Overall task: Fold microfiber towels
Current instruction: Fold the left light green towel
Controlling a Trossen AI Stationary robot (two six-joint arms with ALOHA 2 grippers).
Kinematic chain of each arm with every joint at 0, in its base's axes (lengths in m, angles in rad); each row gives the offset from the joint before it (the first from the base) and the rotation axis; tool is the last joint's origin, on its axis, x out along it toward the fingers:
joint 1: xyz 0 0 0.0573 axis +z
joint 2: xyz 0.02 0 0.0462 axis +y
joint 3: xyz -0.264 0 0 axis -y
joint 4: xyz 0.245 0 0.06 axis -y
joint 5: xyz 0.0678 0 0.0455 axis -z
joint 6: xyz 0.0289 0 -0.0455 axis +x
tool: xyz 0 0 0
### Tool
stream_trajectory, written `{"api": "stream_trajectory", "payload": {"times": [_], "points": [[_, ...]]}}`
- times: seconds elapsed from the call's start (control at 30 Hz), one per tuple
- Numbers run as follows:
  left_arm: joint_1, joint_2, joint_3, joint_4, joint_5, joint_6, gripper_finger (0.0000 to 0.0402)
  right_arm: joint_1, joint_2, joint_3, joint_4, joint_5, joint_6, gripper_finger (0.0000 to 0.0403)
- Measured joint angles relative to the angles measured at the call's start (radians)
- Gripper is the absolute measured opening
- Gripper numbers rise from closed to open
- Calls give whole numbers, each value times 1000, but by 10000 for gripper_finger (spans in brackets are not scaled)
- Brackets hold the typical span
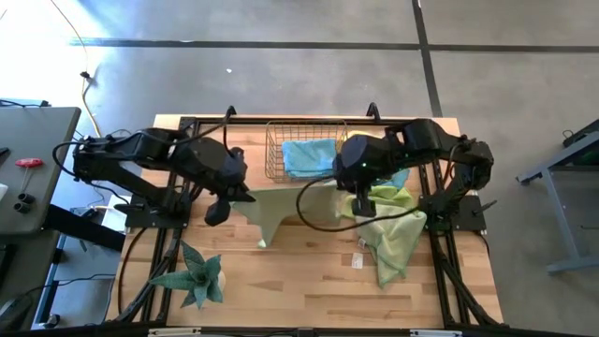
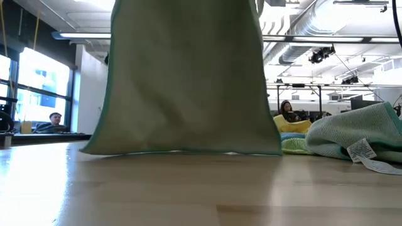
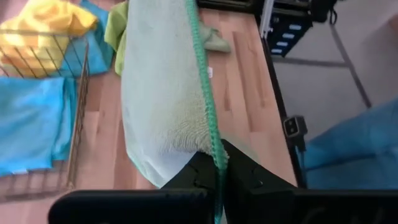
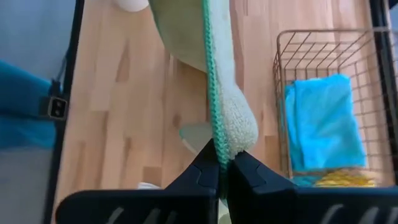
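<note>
A pale green microfiber towel (image 1: 281, 211) with a green stitched hem hangs between my two grippers over the middle of the table. In the low view the towel (image 2: 188, 81) is a broad hanging sheet. Its lower edge (image 2: 182, 151) is at table level; whether it touches the wood I cannot tell. My left gripper (image 3: 217, 177) is shut on the towel's upper edge at the left end. My right gripper (image 4: 219, 163) is shut on the same edge at the right end. My left gripper pinches the towel's green stitched hem (image 3: 217, 160) between its two fingers, slanting down from the table's left. The cloth runs away from the fingers toward the other arm and droops below the hem. My right gripper pinches the stitched hem (image 4: 217, 147) between its two fingers, slanting down from the table's right. A rounded fold of the towel (image 4: 239, 127) bulges right beside the fingers. The rest hangs below the hem.
A copper wire basket (image 1: 273, 154) at the far middle holds a blue towel (image 1: 309, 157), and a yellow one (image 3: 43, 25) lies beside the basket. A heap of lime green towels (image 1: 393, 239) lies at the right. A spiky green plant (image 1: 197, 276) stands near the front left. People sit in the room beyond.
</note>
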Motion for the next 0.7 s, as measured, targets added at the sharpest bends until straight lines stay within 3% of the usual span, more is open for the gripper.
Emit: {"api": "stream_trajectory", "payload": {"times": [0.2,0.7], "points": [[-8,0,0,-2,-18,105,0,4,9,-2,1,-9,-64,0],[8,0,-1,-43,-44,106,0,3,34,-2,-21,33,-68,0]]}}
